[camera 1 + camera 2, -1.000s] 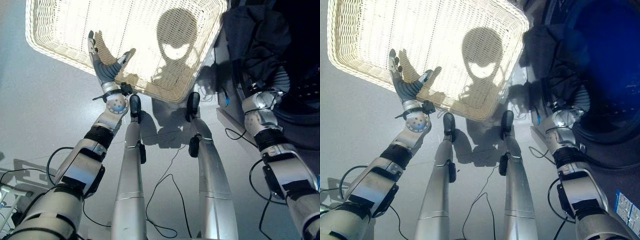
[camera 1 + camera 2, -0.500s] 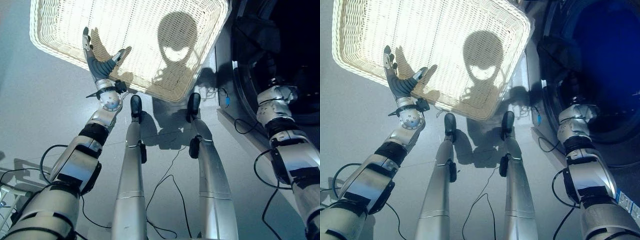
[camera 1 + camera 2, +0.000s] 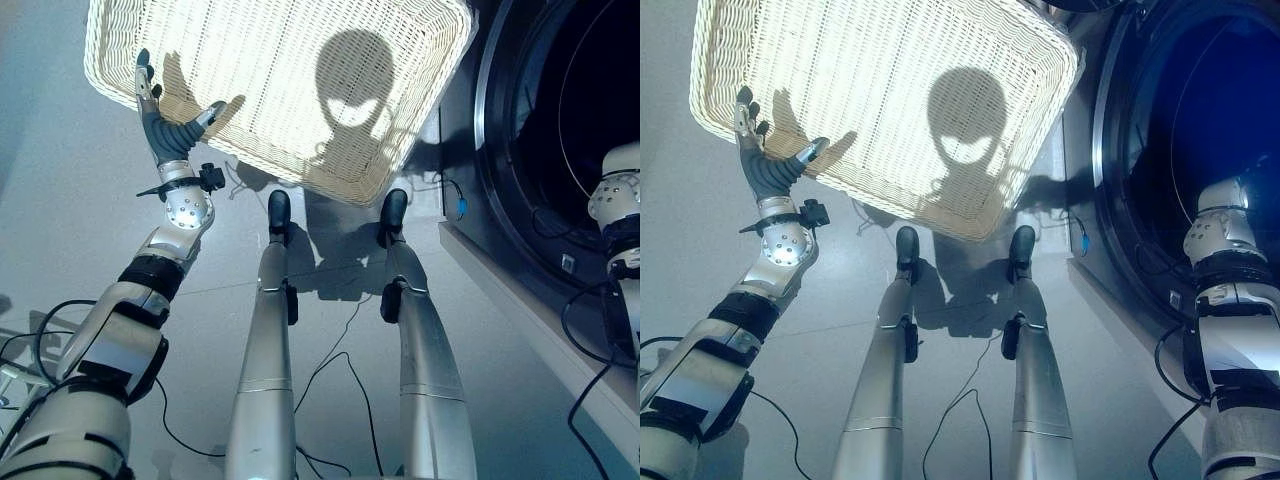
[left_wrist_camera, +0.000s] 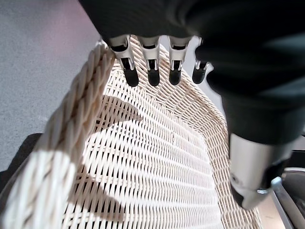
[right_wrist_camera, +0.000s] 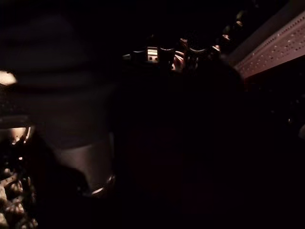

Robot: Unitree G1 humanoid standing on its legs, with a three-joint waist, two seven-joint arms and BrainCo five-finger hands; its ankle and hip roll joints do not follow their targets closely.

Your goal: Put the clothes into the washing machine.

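While my right arm is reaching deep into the washing machine (image 3: 1140, 190), the dark garment that hung bunched over the door opening a second ago is gone from sight in the eye views. I judge it now sits inside the drum with my hand, so the drop-off is nearly done. From the right wrist I see almost only darkness, with a strip of perforated drum wall (image 5: 279, 50) to one side. I cannot tell whether the right hand is holding cloth or has let go, and I cannot make out the garment itself, so its direction and long axis are unreadable. A second ago it draped as a loose heap with no clear length, and I expect it lies as a heap now.

Beside the machine, the wicker basket (image 3: 290, 165) stands on the floor with its long side running across my view toward the machine door. I see no clothes on its woven bottom, so this load looks like the last. The camera has shifted slightly, but the basket has not moved.

My left hand (image 3: 165, 125) hovers just above the basket's near rim, fingers (image 4: 150, 71) spread wide and holding nothing, much as before.
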